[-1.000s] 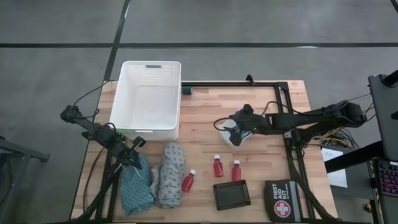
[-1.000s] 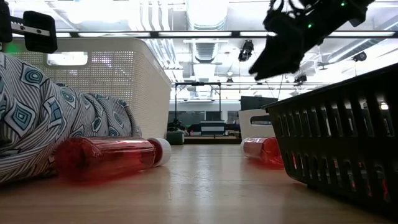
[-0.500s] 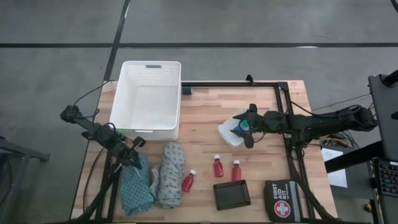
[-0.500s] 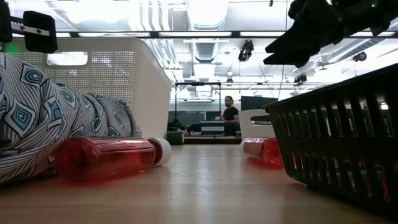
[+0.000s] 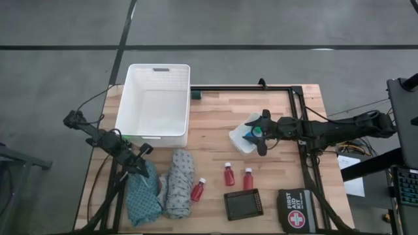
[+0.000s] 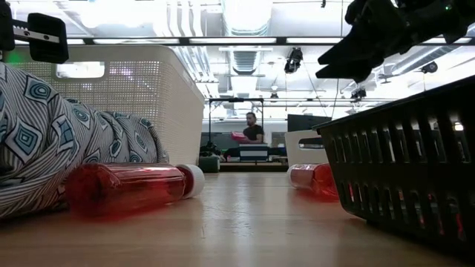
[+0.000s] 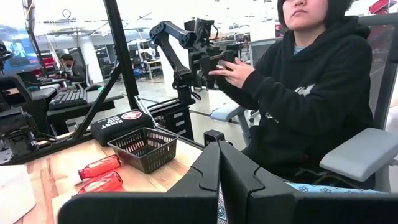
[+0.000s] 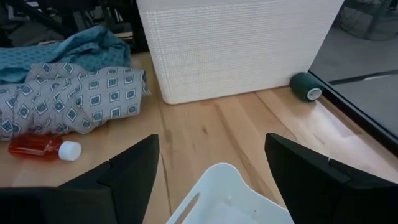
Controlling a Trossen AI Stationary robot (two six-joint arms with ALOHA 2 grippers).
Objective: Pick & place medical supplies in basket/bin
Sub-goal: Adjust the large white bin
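Observation:
The white basket [image 5: 155, 101] stands at the far left of the table. In front of it lie the teal cloth [image 5: 140, 196] and the grey patterned cloth [image 5: 177, 183], with three red bottles [image 5: 197, 190] [image 5: 228, 174] [image 5: 248, 178] on their sides to the right. A small blue piece [image 5: 251, 138] and a green piece [image 5: 258, 130] sit in a shallow white tray [image 5: 238, 140]. My right gripper [image 5: 255, 136] hovers open over the tray's right part, its fingers [image 8: 134, 168] wide apart and holding nothing. My left gripper [image 5: 142, 151] is shut beside the teal cloth.
A small black mesh basket [image 5: 243, 203] and a black first aid pouch [image 5: 295, 209] lie at the near right. A dark green roll [image 8: 306, 87] rests by the white basket's far right corner. A person [image 7: 311, 93] sits beyond the table's near side.
My right gripper has shifted a little, still above the tray, and turned somewhat. The tray with its blue and green pieces shows now. The fingers stay open. In the last half second it has kept still.

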